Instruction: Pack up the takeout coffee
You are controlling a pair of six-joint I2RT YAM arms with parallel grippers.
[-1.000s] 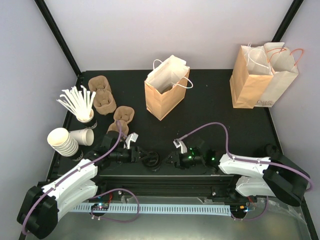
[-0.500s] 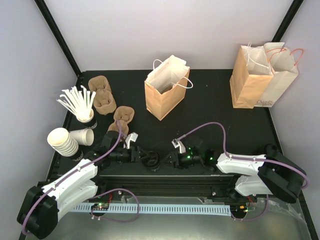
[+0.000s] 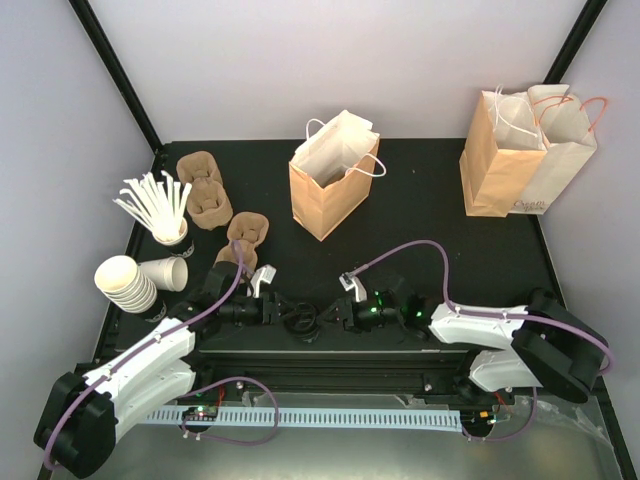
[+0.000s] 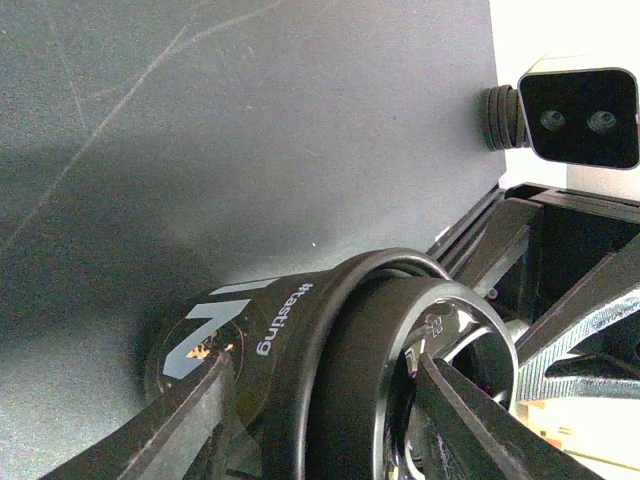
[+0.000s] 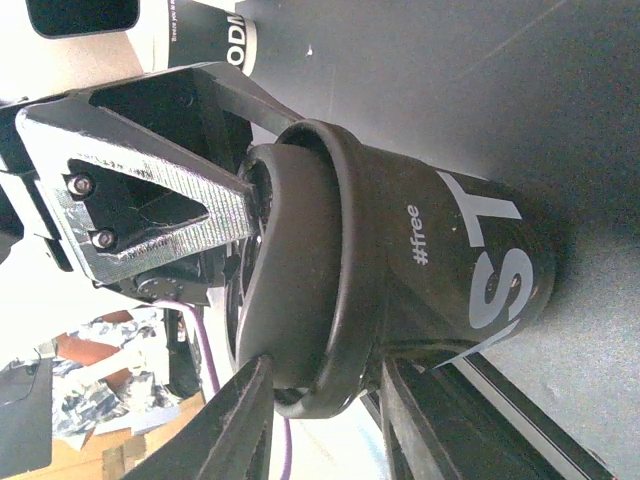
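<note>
Reaching further left than a second ago, the right gripper (image 3: 333, 316) has closed in on the coffee cup (image 3: 300, 321), its jaws narrowing on the way. The left gripper (image 3: 289, 315) and the cup have not shifted. The cup stands at the near edge of the desk (image 3: 420, 230), between the two grippers and well short of the open paper bag (image 3: 335, 185).

The left gripper is clamped on the cup, a finger on either side. The right gripper's fingers (image 5: 250, 420) straddle the rim of the lid, but we cannot tell whether they press on it yet.

We judge this a handover before the lift. Next, the right gripper needs a firm hold before the left lets go, then a carry to the bag.

From above, the grippers hide the cup's body. Each wrist view shows only part of the fingers.
</note>
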